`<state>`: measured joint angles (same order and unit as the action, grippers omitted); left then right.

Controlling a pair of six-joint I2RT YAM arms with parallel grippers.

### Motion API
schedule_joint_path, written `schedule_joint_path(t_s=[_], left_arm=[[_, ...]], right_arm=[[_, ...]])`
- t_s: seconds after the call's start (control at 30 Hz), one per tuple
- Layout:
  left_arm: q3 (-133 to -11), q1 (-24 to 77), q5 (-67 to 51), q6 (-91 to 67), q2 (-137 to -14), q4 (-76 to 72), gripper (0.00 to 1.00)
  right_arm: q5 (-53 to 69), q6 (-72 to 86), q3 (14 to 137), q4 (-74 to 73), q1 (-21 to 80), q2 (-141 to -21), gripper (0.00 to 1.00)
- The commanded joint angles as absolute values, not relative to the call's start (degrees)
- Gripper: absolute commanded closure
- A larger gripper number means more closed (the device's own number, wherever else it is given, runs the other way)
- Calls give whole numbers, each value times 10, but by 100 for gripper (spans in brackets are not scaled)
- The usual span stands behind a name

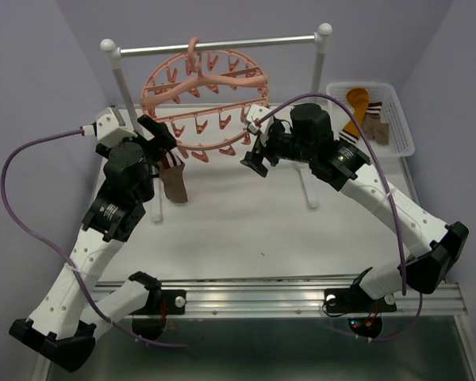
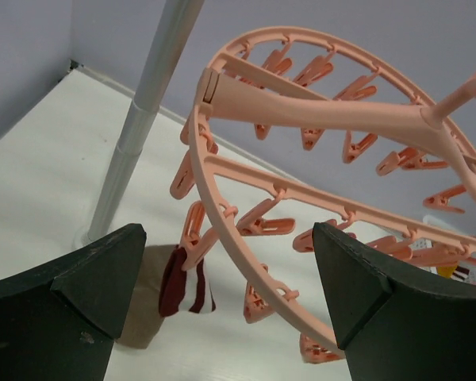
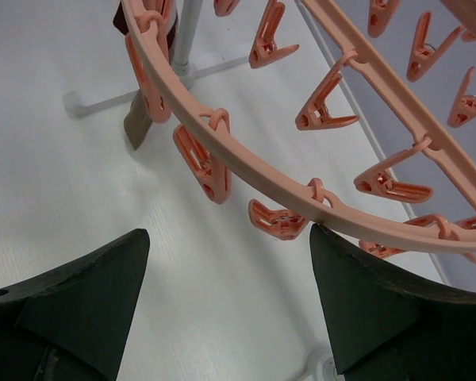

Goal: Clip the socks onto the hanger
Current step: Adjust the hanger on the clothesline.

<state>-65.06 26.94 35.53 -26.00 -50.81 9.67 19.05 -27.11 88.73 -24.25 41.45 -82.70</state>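
Observation:
The salmon-pink hanger (image 1: 202,103) hangs by its hook from the white rail, with its clips dangling. One brown sock (image 1: 174,181) with a dark and white striped cuff (image 2: 186,286) hangs from a clip on the ring's left side. My left gripper (image 1: 160,139) is open just left of that sock, and the ring's rim (image 2: 246,246) runs between its fingers (image 2: 228,230) without touching them. My right gripper (image 1: 254,155) is open below the ring's right front. In the right wrist view (image 3: 228,232), one fingertip (image 3: 325,246) sits right under the rim. More socks (image 1: 358,103) lie in the basket.
The white-posted rail stand (image 1: 222,44) spans the back of the table, with one post (image 2: 151,103) close beside my left gripper and its foot (image 3: 103,99) on the tabletop. A white basket (image 1: 404,119) sits at the back right.

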Motion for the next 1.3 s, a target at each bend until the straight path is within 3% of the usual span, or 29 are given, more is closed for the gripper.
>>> schedule_joint_path(t_s=[0.0, 0.27, 0.63, 0.77, 1.0, 1.27], left_arm=[[-640, 272, 312, -300, -490, 118, 1], [-538, 272, 85, -300, -406, 13, 1], [-480, 277, -15, -321, -359, -16, 2], [-471, 294, -19, -311, -381, -25, 9], [-475, 324, -38, -287, -396, -30, 9], [-486, 381, 152, -314, -431, 53, 9]], right_arm=[[171, -265, 882, -206, 421, -794, 12], [151, -257, 900, -207, 421, -809, 12], [181, -234, 900, -207, 421, -807, 13], [184, -227, 904, -206, 421, -816, 13], [185, -214, 909, -204, 426, -820, 13], [185, -206, 908, -200, 432, -817, 13]])
